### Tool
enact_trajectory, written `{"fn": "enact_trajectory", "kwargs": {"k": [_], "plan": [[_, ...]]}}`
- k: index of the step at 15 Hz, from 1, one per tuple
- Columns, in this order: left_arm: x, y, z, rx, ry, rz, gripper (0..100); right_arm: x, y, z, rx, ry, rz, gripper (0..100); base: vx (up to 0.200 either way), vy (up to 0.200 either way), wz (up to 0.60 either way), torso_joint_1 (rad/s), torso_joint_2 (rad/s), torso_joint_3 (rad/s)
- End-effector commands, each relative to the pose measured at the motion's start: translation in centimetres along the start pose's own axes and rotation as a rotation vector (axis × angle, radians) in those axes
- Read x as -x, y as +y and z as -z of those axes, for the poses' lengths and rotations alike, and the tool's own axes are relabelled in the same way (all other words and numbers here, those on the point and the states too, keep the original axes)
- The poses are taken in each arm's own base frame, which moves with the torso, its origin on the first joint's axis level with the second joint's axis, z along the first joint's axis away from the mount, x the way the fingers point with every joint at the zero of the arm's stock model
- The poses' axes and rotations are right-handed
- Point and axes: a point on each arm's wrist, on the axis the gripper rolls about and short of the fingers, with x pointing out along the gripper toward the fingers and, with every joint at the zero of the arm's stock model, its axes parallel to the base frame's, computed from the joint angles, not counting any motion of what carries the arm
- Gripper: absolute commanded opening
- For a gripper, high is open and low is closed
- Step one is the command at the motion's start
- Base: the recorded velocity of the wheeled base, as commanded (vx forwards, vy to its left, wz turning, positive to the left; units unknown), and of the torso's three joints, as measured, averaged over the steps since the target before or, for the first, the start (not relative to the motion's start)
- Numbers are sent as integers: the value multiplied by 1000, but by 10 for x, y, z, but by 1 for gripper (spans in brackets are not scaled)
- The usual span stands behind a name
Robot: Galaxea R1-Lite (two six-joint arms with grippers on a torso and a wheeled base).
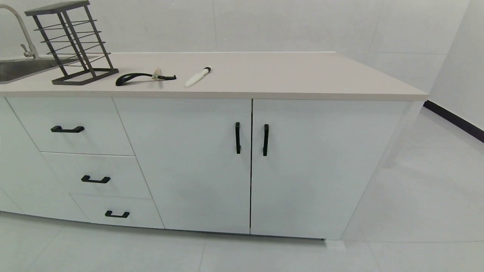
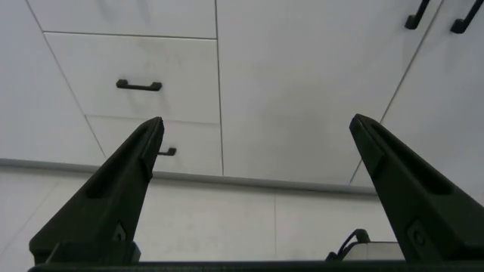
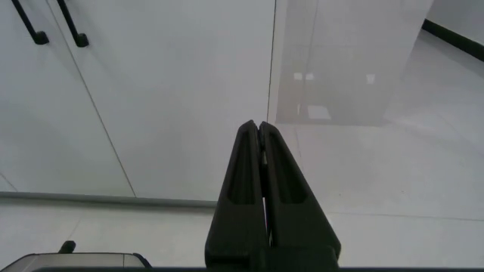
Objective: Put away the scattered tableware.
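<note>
On the beige countertop (image 1: 283, 71) lie a black ladle-like utensil (image 1: 130, 78) with a small pale piece at its handle (image 1: 156, 74) and, just to its right, a white knife with a black end (image 1: 197, 77). A black wire rack (image 1: 73, 43) stands left of them. My left gripper (image 2: 257, 128) points forward, higher than the countertop, open with nothing between its fingers. My right gripper (image 3: 261, 132) is also higher than the countertop, before the cabinet's right end, its fingers pressed shut on nothing.
A steel sink (image 1: 20, 68) with a tap (image 1: 22, 32) is at the counter's far left. Below are drawers with black handles (image 1: 67, 129) and two cabinet doors with vertical handles (image 1: 251, 139). Open tiled floor (image 1: 416, 211) spreads to the right.
</note>
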Motion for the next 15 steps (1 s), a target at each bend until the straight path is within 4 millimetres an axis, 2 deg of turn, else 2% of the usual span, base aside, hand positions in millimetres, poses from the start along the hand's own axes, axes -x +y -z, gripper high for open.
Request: {"fn": "enact_trajectory", "kwargs": {"k": [1, 7, 12, 13, 15], "plan": [[0, 0, 0, 0, 1, -1, 100, 0, 0, 0, 0, 4, 1, 0, 0, 200, 0, 7, 2, 2], [0, 0, 0, 0, 1, 0, 100, 0, 0, 0, 0, 2, 1, 0, 0, 200, 0, 2, 3, 5], [0, 0, 0, -1, 1, 0, 100, 0, 0, 0, 2, 2, 1, 0, 200, 200, 0, 1, 3, 5], [0, 0, 0, -1, 1, -1, 100, 0, 0, 0, 2, 2, 1, 0, 0, 200, 0, 7, 7, 2], [0, 0, 0, -3, 1, -1, 100, 0, 0, 0, 3, 2, 1, 0, 0, 200, 600, 7, 5, -2]]}}
